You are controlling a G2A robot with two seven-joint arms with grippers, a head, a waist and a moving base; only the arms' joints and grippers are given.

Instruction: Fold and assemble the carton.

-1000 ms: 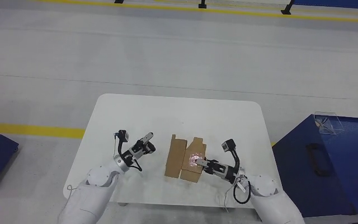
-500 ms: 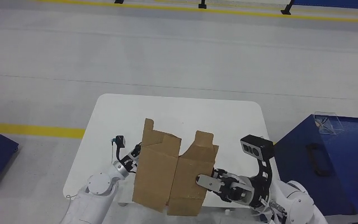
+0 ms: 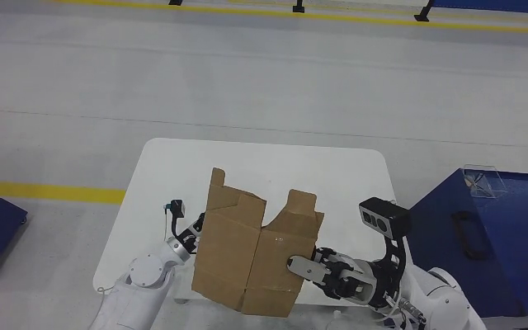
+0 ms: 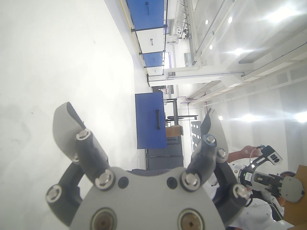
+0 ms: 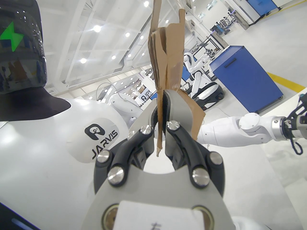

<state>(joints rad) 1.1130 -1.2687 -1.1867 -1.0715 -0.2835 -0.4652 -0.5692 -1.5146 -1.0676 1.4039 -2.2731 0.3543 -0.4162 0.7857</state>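
The folded carton (image 3: 247,247) is held up over the near part of the table (image 3: 330,173). It is gripped at its right edge by the right gripper (image 5: 162,111), whose fingers are clamped on the cardboard. Its panels appear to be pressed flat together, though this is hard to judge. The left gripper (image 4: 136,113) is empty, with its fingers spread apart, and is partly hidden behind the carton's left side.

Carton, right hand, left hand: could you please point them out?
carton (image 3: 247,247), top view, brown front panel.
right hand (image 5: 161,112), right wrist view, between its fingertips.
left hand (image 4: 138,111), left wrist view, between its fingertips.
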